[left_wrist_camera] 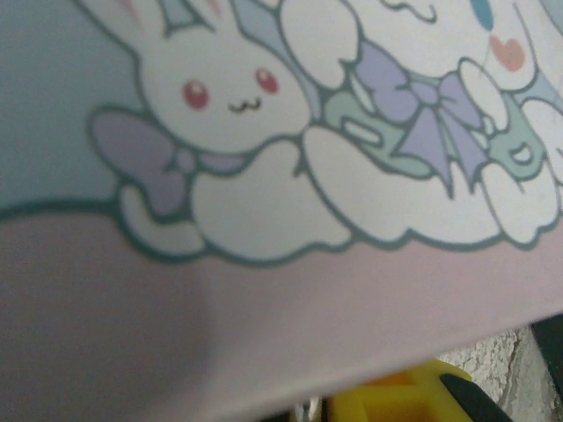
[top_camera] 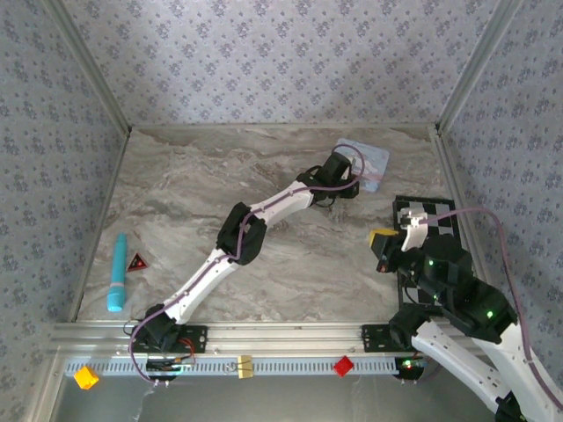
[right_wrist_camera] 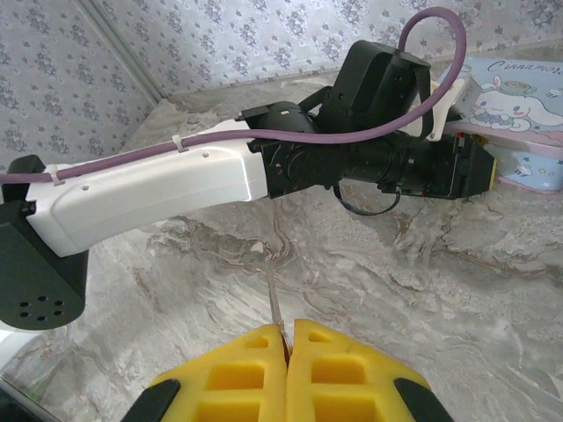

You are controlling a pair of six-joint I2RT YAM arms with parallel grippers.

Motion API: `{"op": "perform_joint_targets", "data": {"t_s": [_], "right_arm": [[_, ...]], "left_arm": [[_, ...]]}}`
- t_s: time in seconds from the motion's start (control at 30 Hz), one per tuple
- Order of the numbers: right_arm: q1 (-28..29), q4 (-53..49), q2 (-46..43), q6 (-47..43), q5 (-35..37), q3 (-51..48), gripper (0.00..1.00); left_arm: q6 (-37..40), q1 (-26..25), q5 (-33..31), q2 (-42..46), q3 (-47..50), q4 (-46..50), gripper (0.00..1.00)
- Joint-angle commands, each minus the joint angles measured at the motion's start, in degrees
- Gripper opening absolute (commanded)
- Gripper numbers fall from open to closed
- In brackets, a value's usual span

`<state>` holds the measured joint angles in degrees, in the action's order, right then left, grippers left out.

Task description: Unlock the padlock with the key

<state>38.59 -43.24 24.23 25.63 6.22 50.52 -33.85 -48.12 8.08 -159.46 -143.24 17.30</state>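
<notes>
— Where the right gripper presses its pads together, they clamp the key, its thin blade poking forward above the table.
— And the left gripper?
— Nose against the tin, far right. Jaws slightly apart. Padlock too small to make out.

Cartoon tin just beyond the left hand; blue tube and red triangle far to its left.
</notes>
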Motion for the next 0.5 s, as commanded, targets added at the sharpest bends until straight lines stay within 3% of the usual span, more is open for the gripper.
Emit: {"op": "perform_joint_targets", "data": {"t_s": [0.0, 0.2, 0.47], "right_arm": [[0.0, 0.79, 0.77, 1.85, 0.28, -0.46, 0.0], [-0.01, 1.51, 2.79, 3.3, 0.21, -1.45, 0.0], [-0.27, 4.4, 6.49, 7.16, -0.35, -5.72, 0.0]], "left_arm": [[-0.2, 0.34, -0.97, 4.85, 5.4, 0.54, 0.17], [-2.22, 2.39, -0.75, 13.62, 21.07, -7.84, 0.06], [-1.04, 7.39, -1.55, 33.32, 54.12, -19.7, 0.04]]}}
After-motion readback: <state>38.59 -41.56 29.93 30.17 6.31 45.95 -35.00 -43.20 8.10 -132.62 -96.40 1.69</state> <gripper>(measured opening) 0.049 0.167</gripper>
